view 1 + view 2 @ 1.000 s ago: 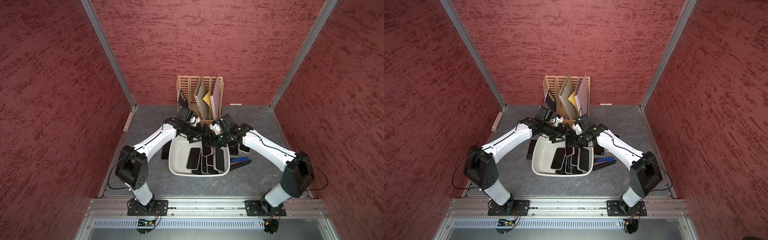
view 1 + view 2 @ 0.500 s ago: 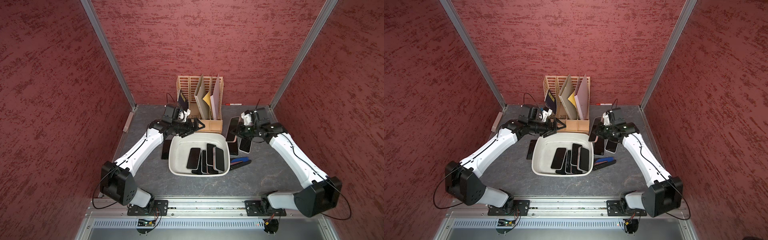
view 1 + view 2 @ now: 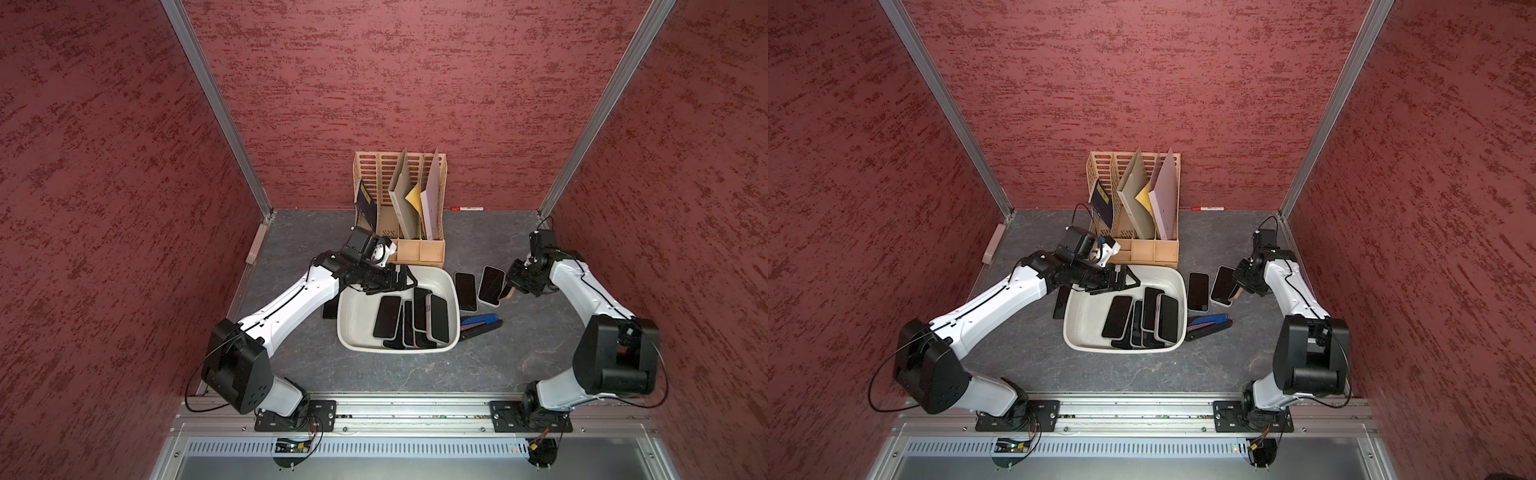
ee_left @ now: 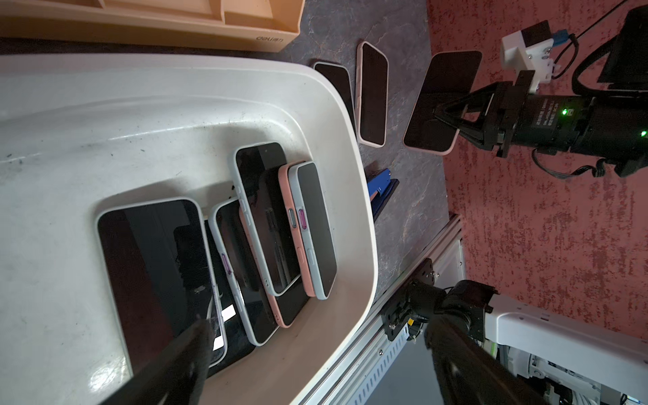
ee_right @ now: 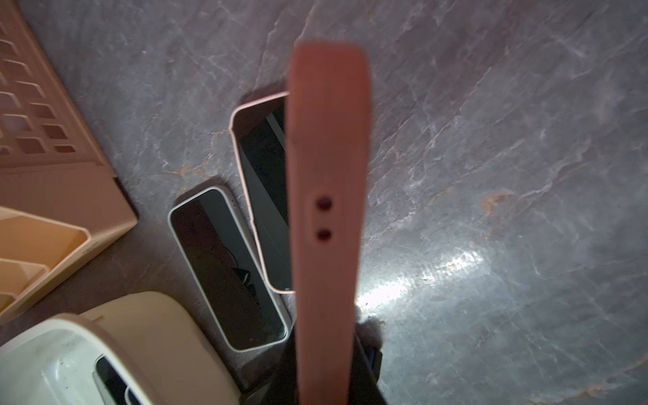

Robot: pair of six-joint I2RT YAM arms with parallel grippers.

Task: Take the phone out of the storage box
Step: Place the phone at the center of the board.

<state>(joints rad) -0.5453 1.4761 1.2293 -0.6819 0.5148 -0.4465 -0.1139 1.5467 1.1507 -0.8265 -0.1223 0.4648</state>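
Left wrist view: slim pink-cased phone (image 4: 443, 101) out of the box, pinched in the right gripper (image 4: 445, 117)

The dark-screened, pink-cased phone sits between the right gripper's black fingers, which are closed on its upper edge. It stands tilted outside the shallow off-white plastic storage box (image 4: 350, 147), on the right arm's side of it. In the right wrist view it appears edge-on over the grey marbled tabletop (image 5: 491, 175). Whether its far end touches that surface cannot be told.

Between the held phone and the box, two more phones lie flat with screens up. A pink-rimmed phone (image 3: 491, 286) and a white-rimmed phone (image 3: 465, 291) lie side by side, the white one just beside the box wall. Inside the box, several dark-screened phones (image 3: 438, 318) lie overlapping, crowded toward the right arm's side.

The left gripper (image 3: 405, 281) hovers over the box's far corner on the left arm's side. Its jaws are spread wide and hold nothing.

Just behind the box, a beige slotted plastic file rack (image 3: 419, 249) holding paper folders stands against the back wall. A blue-and-black flat tool (image 3: 482, 323) lies on the tabletop beside the box's wall on the right arm's side. On the opposite side, a dark phone-shaped slab (image 3: 329, 309) lies partly hidden under the left arm. A red-capped marker (image 3: 467, 208) rests at the foot of the back wall.
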